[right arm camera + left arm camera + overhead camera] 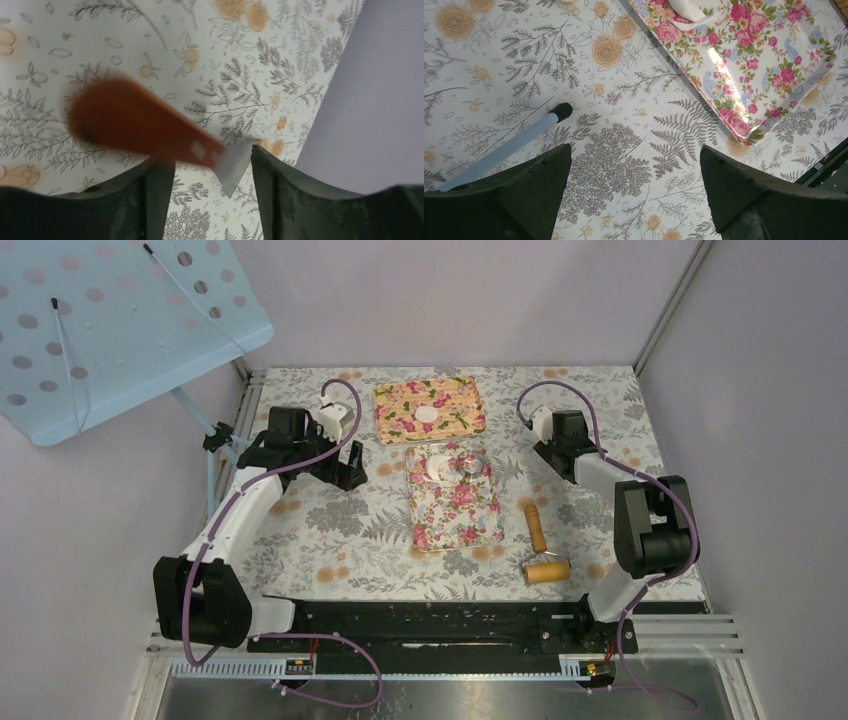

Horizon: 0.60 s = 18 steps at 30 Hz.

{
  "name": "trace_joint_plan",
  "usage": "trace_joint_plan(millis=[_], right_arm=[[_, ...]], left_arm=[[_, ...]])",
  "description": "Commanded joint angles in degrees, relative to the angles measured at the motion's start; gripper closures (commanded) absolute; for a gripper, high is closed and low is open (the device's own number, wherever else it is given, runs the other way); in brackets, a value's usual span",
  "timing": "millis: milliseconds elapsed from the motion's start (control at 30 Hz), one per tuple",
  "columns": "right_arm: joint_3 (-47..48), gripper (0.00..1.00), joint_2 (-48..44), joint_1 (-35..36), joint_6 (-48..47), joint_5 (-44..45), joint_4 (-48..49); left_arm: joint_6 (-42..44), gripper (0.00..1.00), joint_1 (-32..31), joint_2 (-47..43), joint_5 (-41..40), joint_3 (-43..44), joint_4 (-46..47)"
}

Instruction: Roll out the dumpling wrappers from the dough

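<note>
Right wrist view: your right claw [210, 157] stands partly open, a blurred orange scraper [135, 125] crossing its gap; left wrist view: your left claw [635, 147] gapes wide, empty.

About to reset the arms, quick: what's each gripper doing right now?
Left gripper: open, empty.
Right gripper: jaws apart, blurred orange-handled scraper between them; whether it is gripped cannot be told.

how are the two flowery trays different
The far tray has a yellow-orange ground; the near tray is white with pink roses. The far tray lies crosswise, the near tray lengthwise. The far tray holds one flat round wrapper; the near tray holds an uneven piece of dough beside a metal ring. Both are rectangular and floral.
</note>
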Motion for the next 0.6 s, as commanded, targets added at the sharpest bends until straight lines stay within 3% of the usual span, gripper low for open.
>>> trace_joint_plan(millis=[0,133,200,400,567], right_arm=[[0.6,0.3,-0.5,0.1,0.9,-3.9,-2.9],[0.5,0.16,-6.5,0.1,2.6,-7.2,-7.1],[0.8,0.01,-10.2,0.1,4.2,-9.2,-10.3],[2.0,0.01,-24.7,0.2,14.3,-11.2,-24.0],[-4.8,0.01,-47.4,0.1,22.7,-12.7,-29.0]], left_arm=[[3.6,0.01,0.2,-4.6,-3.0,-0.2,-3.3],[4.0,0.01,0.4,-8.1,-3.6,-0.4,-5.7],[4.2,0.01,0.5,-9.7,-4.1,-0.5,-6.7],[2.9,0.01,1.2,-17.0,-8.4,0.1,-10.3],[1.8,0.01,1.7,-27.2,-10.0,-1.8,-11.5]])
